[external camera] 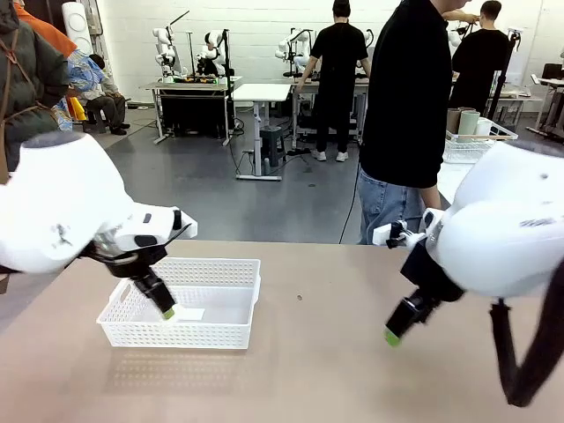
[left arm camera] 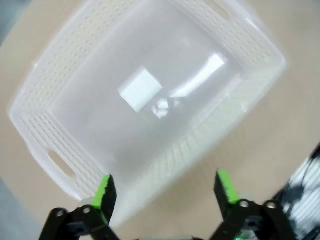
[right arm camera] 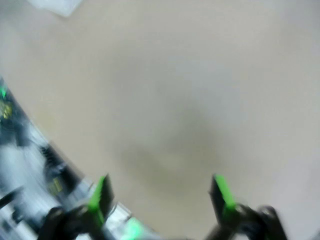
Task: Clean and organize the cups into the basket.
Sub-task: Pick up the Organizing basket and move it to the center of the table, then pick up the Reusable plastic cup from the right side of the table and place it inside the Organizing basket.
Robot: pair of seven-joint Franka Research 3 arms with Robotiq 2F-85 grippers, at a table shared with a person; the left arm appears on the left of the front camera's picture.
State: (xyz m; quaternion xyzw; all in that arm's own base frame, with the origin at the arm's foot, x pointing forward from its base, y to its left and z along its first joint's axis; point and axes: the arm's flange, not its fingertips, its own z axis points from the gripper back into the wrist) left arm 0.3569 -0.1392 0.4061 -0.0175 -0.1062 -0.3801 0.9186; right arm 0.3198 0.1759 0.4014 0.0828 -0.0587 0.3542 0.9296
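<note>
Broad tan table (external camera: 335,374) across the foreground, with a person (external camera: 405,106) in a black top and jeans standing at its far edge. On the table's left half, the white mesh basket (external camera: 181,336), long side toward the robot, no cups in it yet. Probably light and a little springy, thin plastic likely to skid on the smooth top if nudged. Best taken by a cut-out handle or the solid rim rather than the lattice. Farther back at the right, beside the person, a white wire basket (external camera: 483,146) on a pale surface, with the cups (external camera: 463,120) standing upright in it, tan ones and one pale mint, well apart from both grippers. Likely light, stiff and matte, so not very slippery. Tapered and tall, so easy to tip, better pinched across the body. Left gripper (external camera: 167,310) hanging over the mesh basket, jaws spread wide, nothing between them. Right gripper (external camera: 394,333) over bare table at the right, jaws likewise spread, holding nothing. In the way: the person's body and the wire sides around the cups. Smallest, a white label (left arm camera: 141,91) flat on the mesh basket's floor.
</note>
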